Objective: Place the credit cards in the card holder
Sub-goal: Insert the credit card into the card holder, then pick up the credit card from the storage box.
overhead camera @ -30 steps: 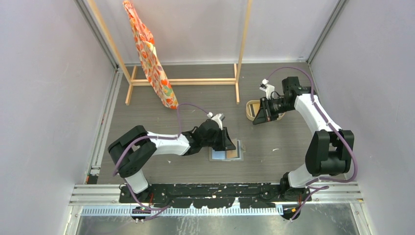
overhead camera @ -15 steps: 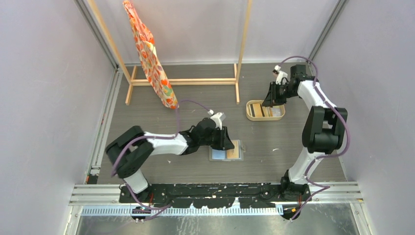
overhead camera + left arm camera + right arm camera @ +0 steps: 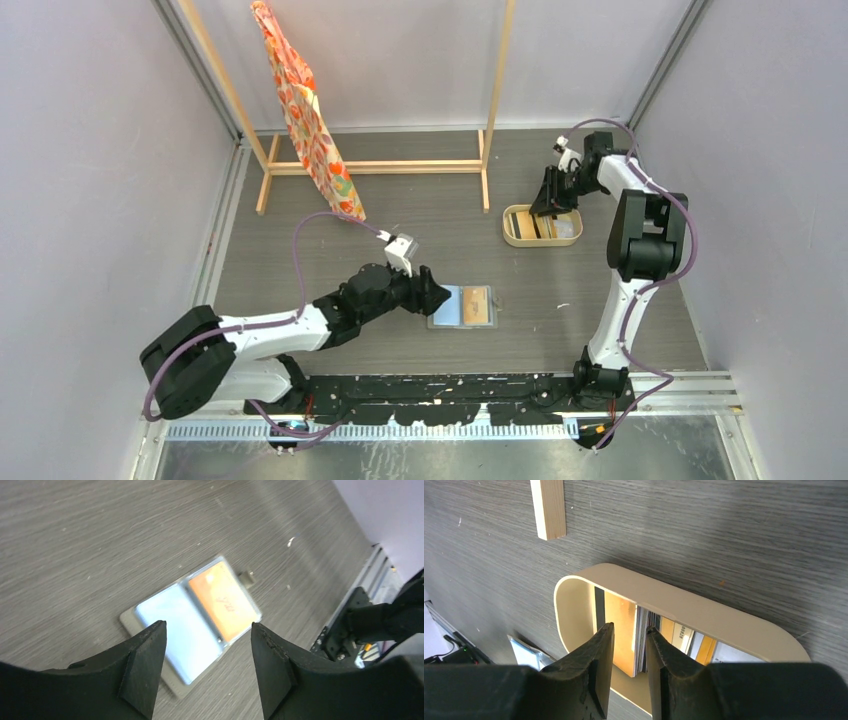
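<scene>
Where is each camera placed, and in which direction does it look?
Top external: above and behind the arms, looking down on the table; both arms show.
Left wrist: on the left arm, looking down past its fingers at the open card holder holding an orange card.
Right wrist: looking down past its fingers into the beige tray of cards.
Shared: top and left wrist both show the card holder.

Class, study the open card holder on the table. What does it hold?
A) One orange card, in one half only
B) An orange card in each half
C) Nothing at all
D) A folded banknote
A: the card holder lies open, with one orange credit card in one half and the other half bare pale blue.
</scene>
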